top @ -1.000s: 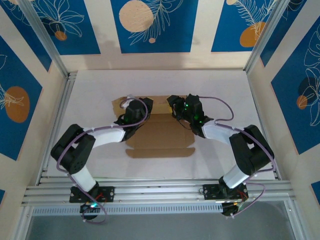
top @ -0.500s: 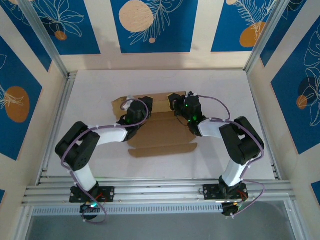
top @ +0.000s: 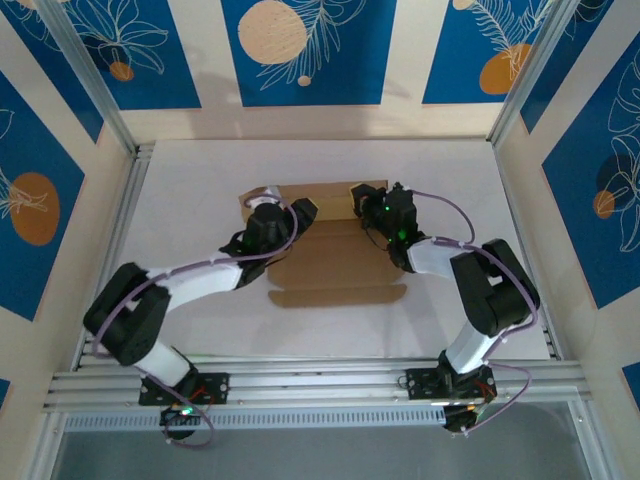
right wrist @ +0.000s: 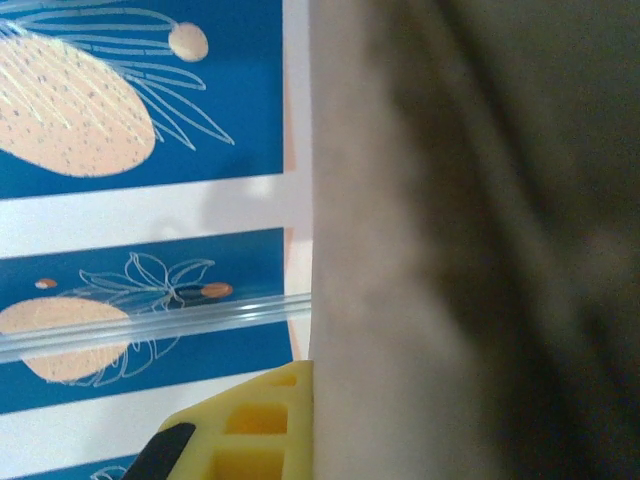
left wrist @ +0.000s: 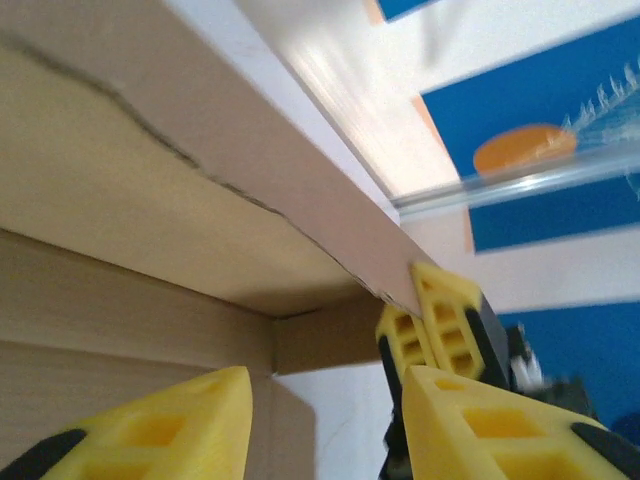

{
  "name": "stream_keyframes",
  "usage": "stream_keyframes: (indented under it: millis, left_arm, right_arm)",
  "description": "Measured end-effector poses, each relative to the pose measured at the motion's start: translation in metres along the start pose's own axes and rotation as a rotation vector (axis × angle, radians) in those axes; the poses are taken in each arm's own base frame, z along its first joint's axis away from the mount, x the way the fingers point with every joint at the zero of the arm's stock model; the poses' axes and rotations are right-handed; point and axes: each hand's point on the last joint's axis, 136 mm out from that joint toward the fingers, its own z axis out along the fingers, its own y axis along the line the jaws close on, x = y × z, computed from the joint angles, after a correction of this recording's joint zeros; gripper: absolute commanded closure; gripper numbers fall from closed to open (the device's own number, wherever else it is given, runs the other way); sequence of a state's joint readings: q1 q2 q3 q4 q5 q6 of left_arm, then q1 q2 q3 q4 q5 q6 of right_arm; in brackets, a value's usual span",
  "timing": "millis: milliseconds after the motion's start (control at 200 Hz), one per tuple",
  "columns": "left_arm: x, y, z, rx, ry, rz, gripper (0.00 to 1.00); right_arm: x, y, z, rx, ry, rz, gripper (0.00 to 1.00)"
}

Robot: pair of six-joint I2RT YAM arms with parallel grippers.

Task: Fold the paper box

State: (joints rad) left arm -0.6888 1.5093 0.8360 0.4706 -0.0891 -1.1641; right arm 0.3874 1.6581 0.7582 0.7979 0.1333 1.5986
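Rightward across the table [top: 200, 170] the paper box [top: 335, 268] has slid, both arms with it. It lies mid-table, long axis left-right. Its rear flap [top: 325, 192] rises just beyond both tools: the right gripper [top: 362, 205] pinches it, while the left gripper [top: 300, 212] stands parted, released.

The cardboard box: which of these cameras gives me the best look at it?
The top external view: the paper box lies there nearly whole, its outline and flaps readable. The left wrist view gives a close-up of one raised panel with a crease; the right wrist view gives a blurred cardboard edge.
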Motion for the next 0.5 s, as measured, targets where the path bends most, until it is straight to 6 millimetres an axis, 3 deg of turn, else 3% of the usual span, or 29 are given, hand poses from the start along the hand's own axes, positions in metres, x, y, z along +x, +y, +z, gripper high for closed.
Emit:
stream_keyframes:
  millis: [155, 265, 390, 500]
  left_arm:
    - [-0.014, -0.032, -0.042, 0.056, 0.040, 0.256, 0.51]
    - [-0.052, -0.037, -0.062, -0.031, 0.012, 0.347, 0.47]
    - [-0.107, -0.024, -0.073, -0.135, -0.029, 0.330, 0.39]
    - [-0.124, 0.002, -0.067, -0.213, 0.012, 0.281, 0.39]
  right_arm:
    - [-0.015, -0.008, -0.006, 0.025, -0.016, 0.012, 0.92]
    - [-0.021, -0.007, -0.009, 0.026, -0.013, 0.017, 0.92]
    - [-0.023, -0.004, -0.013, 0.029, -0.005, 0.016, 0.91]
    - [-0.020, -0.004, -0.015, 0.030, 0.007, 0.012, 0.91]
